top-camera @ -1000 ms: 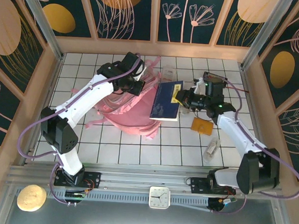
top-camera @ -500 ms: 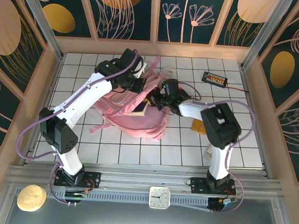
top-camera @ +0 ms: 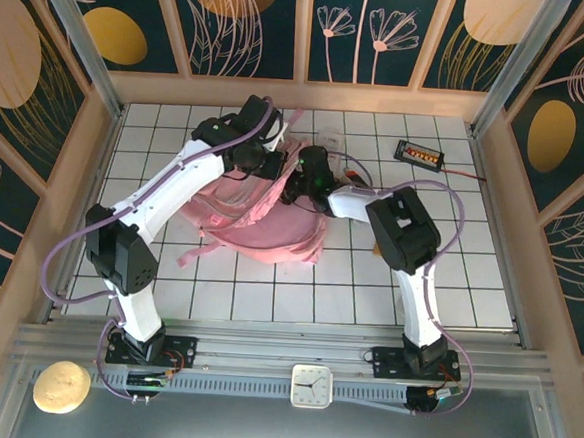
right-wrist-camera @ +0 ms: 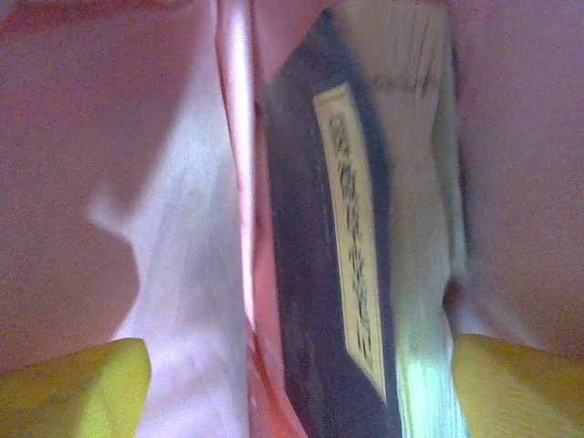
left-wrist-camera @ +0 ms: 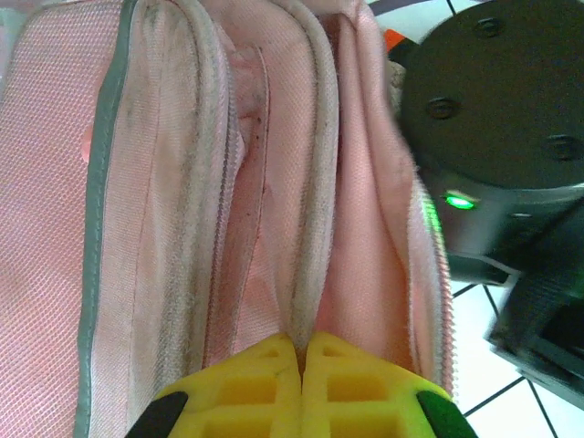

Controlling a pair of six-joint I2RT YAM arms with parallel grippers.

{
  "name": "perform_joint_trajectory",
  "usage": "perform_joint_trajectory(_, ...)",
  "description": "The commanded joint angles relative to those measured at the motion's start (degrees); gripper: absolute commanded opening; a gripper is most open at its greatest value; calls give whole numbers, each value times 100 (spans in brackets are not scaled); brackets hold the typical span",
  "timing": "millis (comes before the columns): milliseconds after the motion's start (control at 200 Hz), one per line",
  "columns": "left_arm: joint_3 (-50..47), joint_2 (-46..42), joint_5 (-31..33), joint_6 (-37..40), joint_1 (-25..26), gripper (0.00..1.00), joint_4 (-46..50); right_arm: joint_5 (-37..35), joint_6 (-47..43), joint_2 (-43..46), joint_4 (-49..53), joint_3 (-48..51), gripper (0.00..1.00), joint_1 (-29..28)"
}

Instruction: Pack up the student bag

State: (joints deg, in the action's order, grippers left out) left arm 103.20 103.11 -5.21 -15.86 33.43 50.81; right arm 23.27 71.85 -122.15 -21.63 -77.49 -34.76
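The student bag (top-camera: 261, 232) lies on the white tiled tabletop (top-camera: 468, 281), left of the middle and toward the far side, with its mouth turned to the right, where both arms meet it.

The left pincer (left-wrist-camera: 301, 345) is pressed together on the bag. Its two yellow fingers (left-wrist-camera: 255, 388) meet with no gap between them, and a fold of pink fabric at the rim of the opening is nipped between their tips. From that pinch the padded seams and a grey strip of the bag run away up the left wrist view. Just to the right of the rim stands the black wrist housing (left-wrist-camera: 493, 137) of the other arm, with a small green light on it.

The right pincer (right-wrist-camera: 301, 388) is inside the bag, with pink lining on both sides of it. Its yellow fingers (right-wrist-camera: 73, 383) stand far apart, one at each lower corner of the right wrist view. Between them lies a book (right-wrist-camera: 351, 274) with a dark blue cover, a pale yellow label and cream page edges, lying lengthwise into the bag. The finger on the left of that view is well clear of the book. The one on the right sits just beside the page edges, and I cannot tell whether it touches them. The pincer is not clamped on the book
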Motion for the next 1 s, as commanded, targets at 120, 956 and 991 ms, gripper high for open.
perform_joint_trajectory(120,422,261,-122,-55,-47,0,-454,359,-1072,2199,1925,1318,89,312)
perform_joint_trajectory(956,518,399,-454,8,-258,0,-378,894,-2620,4194,2113,2386,87,374)
perform_joint_trajectory(991,557,453,-522,-9,-258,0,-395,917,-2561,4208,1981,2479,87,275)
